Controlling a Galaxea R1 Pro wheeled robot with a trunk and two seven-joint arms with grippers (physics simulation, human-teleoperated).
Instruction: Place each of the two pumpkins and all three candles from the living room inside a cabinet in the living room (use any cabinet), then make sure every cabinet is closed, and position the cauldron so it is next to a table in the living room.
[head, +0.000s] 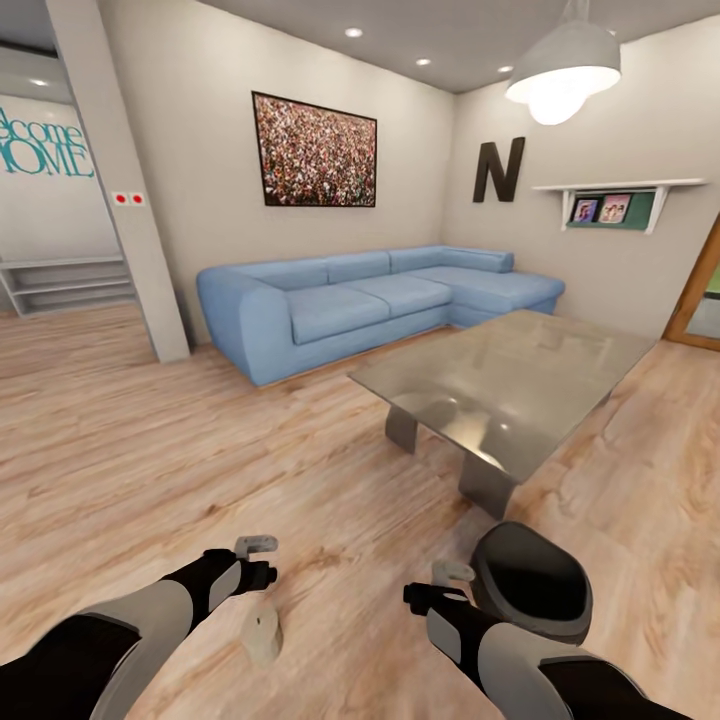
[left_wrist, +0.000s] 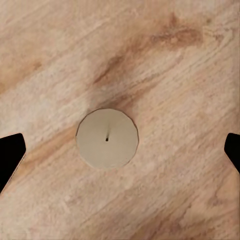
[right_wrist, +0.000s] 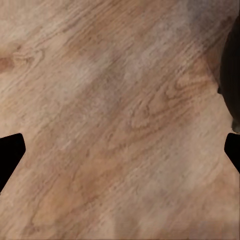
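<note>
Left hand (left_wrist: 120, 150) spread wide, poised above short off-white pillar candle (left_wrist: 107, 138) standing on wooden floor (head: 150, 450), lower centre-left | right hand (right_wrist: 120, 150) wide, empty | risk: off-centre descent tips candle, sending it rolling.

Both arms: light grey rounded shells w/ black sections at wrists and upper segments, smooth, no visible cables or markings. Left gripper (head: 262, 588) has black base, pale grey-beige fingers. Right gripper (head: 440, 585) same build, black base w/ pale finger. In wrist views fingertips (left_wrist: 11, 155) show as flat black wedge shapes at frame edges.
</note>
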